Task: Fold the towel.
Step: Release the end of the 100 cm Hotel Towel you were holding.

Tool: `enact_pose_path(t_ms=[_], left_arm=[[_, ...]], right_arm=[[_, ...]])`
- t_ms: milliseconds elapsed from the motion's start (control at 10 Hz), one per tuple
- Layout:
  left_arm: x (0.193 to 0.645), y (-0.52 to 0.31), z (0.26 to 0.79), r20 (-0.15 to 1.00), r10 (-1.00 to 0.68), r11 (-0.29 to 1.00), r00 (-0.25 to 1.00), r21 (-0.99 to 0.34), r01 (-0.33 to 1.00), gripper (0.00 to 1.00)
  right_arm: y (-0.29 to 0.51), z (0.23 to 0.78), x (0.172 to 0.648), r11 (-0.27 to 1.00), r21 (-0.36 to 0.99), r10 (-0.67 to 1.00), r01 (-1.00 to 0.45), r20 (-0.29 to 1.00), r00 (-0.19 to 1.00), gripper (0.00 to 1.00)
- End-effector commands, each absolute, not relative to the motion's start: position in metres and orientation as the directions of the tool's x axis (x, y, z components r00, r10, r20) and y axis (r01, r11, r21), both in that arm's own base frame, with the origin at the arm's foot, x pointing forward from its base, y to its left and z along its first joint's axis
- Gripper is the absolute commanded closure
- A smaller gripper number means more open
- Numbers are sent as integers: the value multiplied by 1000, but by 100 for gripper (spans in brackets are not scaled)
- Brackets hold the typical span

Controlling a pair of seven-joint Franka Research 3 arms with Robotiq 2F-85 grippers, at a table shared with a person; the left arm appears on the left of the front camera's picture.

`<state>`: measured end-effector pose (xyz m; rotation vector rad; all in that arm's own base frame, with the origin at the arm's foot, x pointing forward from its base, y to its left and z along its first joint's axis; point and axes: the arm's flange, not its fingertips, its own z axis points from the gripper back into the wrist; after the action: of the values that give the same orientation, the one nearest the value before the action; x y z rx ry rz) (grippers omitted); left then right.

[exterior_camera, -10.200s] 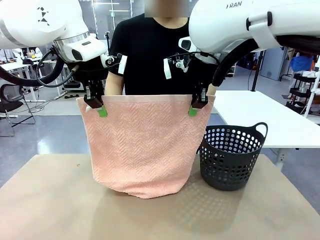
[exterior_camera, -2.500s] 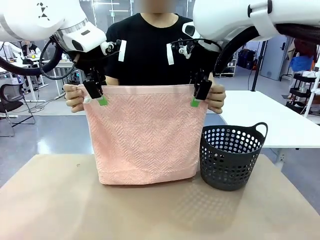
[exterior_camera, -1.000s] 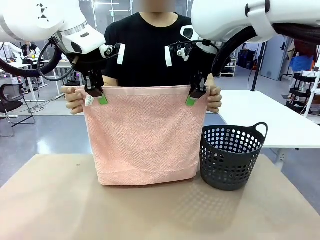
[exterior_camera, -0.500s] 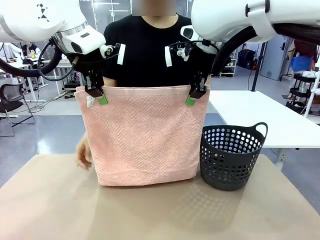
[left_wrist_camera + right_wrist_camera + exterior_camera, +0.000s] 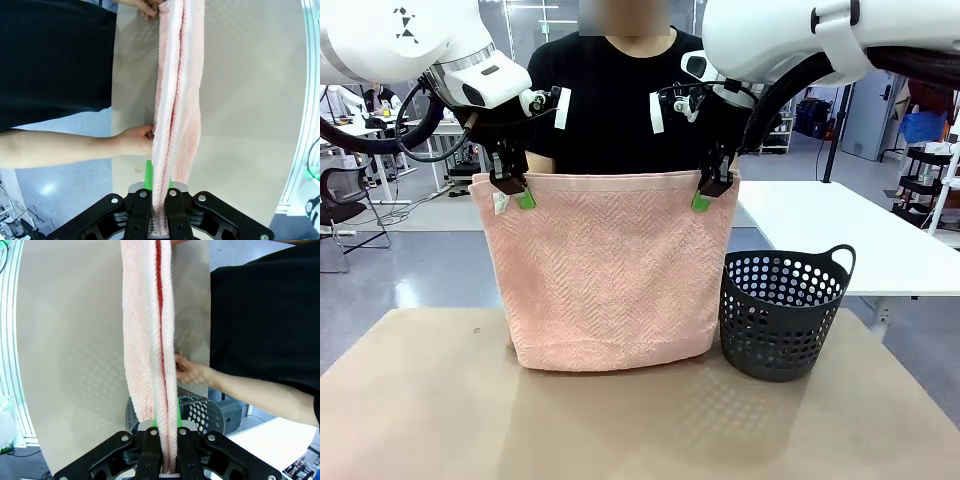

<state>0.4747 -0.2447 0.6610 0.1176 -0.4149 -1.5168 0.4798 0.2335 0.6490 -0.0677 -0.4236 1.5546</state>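
The person's hands have left the top corners of the towel (image 5: 610, 270) and, in the front view, have dropped out of sight behind it. I hold the towel upright by its plain top band. My left gripper (image 5: 511, 188) pinches one top corner and my right gripper (image 5: 708, 190) the other, fingers pressed tight on the cloth. The towel hangs flat between them. Its bottom edge hangs above the table (image 5: 420, 420), just beside the dark basket (image 5: 782, 312). Seen from my left wrist, a person's hand (image 5: 134, 141) touches the cloth lower down.
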Motion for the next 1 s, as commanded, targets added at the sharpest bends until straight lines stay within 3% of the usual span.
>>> enact_pose_path(t_ms=[0, 900], left_arm=[[475, -244, 662, 193, -981, 66, 1, 332, 941, 100], [475, -244, 662, 193, -981, 66, 1, 332, 941, 100]], right_arm=[[233, 650, 479, 30, -309, 975, -951, 219, -41, 100], [233, 650, 479, 30, -309, 975, -951, 219, -41, 100]])
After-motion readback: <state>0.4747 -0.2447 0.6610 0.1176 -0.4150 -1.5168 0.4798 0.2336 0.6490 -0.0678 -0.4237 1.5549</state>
